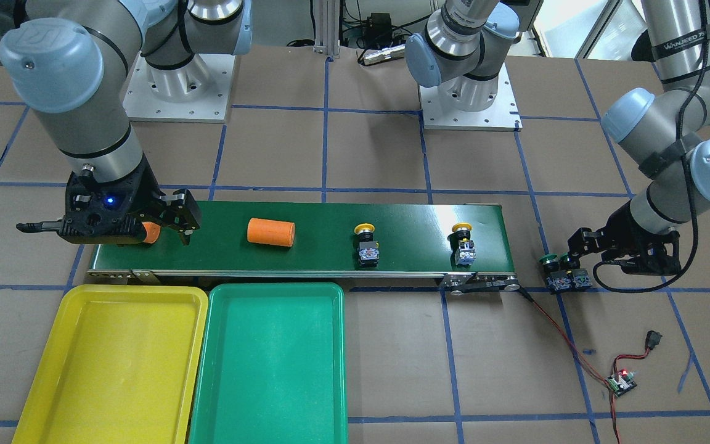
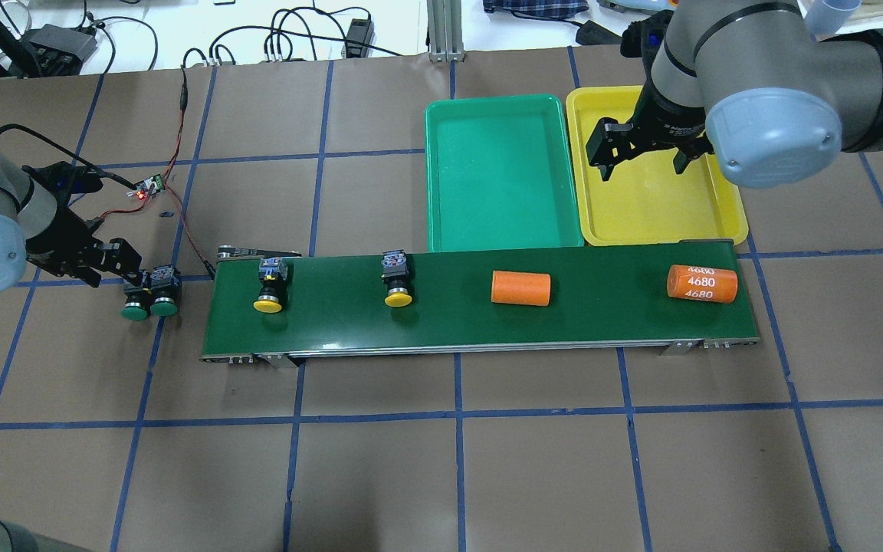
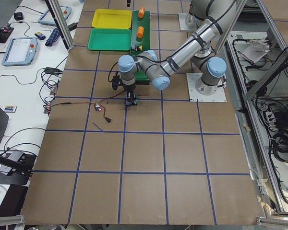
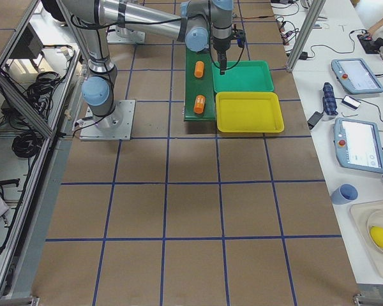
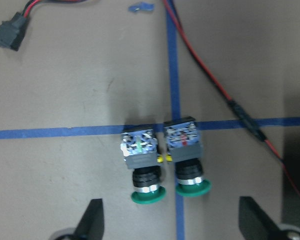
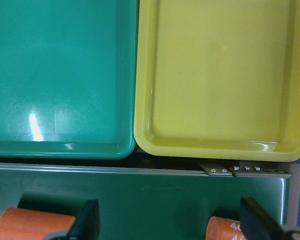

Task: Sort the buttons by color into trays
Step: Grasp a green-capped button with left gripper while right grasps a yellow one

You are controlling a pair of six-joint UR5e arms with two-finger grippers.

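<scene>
Jaws: left gripper (image 5: 173, 222) released, fingers spread wide with nothing between them. It sits low at the table (image 2: 411, 460), just behind the two green buttons (image 2: 149, 294). Right gripper (image 2: 641, 157) also spread and holding nothing, raised over the tray end of the conveyor belt (image 2: 487, 330). Its wrist view looks down on both trays and the belt edge.

Green buttons: on the table just off the belt's left end, side by side with bodies touching. Both lie on their sides, long axes parallel and running across the belt's line, caps pointing toward the robot. They have green mushroom caps, black collars and grey-black block bodies. One body end shows a green mark, the other a red one.

Yellow buttons (image 2: 269, 284) (image 2: 397, 280): on the left half of the belt, well apart. Both lie the same way, yellow caps toward the robot and block bodies toward the tray side.

Trays: green tray (image 2: 503, 176) and yellow tray (image 2: 664, 215) stand side by side, rims just beside each other, their short ends against the belt's far edge. All four buttons lie outside them.

Also on the belt: two orange cylinders (image 2: 520, 287) (image 2: 702, 283) lying on their sides, the right one marked 4680.
</scene>
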